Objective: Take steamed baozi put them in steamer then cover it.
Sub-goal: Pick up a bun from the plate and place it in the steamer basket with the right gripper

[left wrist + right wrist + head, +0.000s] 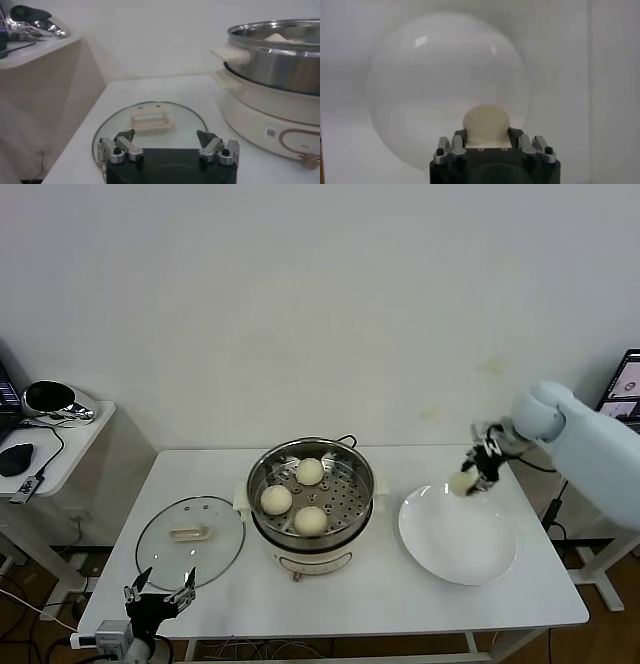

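Nearest you, at the front left corner of the counter (400, 604), your left gripper (160, 592) waits with its jaws spread wide and nothing in them, just short of the cover (190, 536) — the clear glass lid lies flat on the counter beside the steamer (311, 504), handle up.

At centre, the steamer stands uncovered with three baozi on its perforated tray: one at the front (311, 521), one to the left (276, 500) and one at the back (310, 471).

To the right sits the white plate (458, 536), now bare. Just above its far rim your right gripper (470, 477) is clenched on the fourth baozi (461, 483); the right wrist view shows the bun (486, 122) pinched between the two fingers with the plate below it, clear of the surface.

By the look of it you are three-quarters through the loading — the last bun is lifted but not yet carried across. What remains for you: bring it over the pot, set it in the open gap on the tray, then have the waiting left arm pick up the cover and seat it on the steamer's rim.
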Controlling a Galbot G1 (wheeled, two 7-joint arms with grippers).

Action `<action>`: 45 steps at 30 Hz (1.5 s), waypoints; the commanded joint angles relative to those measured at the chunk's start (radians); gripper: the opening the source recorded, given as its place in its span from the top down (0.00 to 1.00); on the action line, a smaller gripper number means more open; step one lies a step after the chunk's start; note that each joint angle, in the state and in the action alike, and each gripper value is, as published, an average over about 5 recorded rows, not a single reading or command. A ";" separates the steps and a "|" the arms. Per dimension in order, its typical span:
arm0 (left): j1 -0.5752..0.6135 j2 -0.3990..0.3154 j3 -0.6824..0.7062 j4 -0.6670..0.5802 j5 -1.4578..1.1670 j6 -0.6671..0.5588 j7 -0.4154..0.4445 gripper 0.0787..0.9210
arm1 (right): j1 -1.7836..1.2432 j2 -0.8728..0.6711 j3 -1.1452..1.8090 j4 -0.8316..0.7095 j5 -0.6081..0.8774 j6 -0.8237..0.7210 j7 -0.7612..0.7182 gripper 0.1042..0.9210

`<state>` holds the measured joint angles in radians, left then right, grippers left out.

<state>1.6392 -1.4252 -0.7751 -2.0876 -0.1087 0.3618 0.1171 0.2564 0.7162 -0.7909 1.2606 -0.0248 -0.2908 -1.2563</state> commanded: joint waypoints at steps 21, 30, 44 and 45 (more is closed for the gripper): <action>-0.021 0.000 -0.018 -0.044 -0.045 0.017 -0.011 0.12 | 0.272 0.511 -0.330 -0.104 0.347 -0.203 0.033 0.47; -0.022 -0.004 -0.021 -0.044 -0.052 0.018 -0.013 0.12 | 0.194 0.568 -0.320 -0.209 0.243 -0.189 0.045 0.47; -0.023 -0.008 -0.019 -0.042 -0.054 0.020 -0.013 0.12 | 0.142 0.575 -0.326 -0.233 0.167 -0.181 0.059 0.47; -0.022 -0.008 -0.019 -0.042 -0.054 0.020 -0.013 0.12 | 0.141 0.575 -0.328 -0.233 0.163 -0.181 0.059 0.47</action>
<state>1.6164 -1.4338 -0.7946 -2.1305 -0.1618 0.3814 0.1042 0.4207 1.2651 -1.1167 1.0570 0.1702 -0.4718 -1.2049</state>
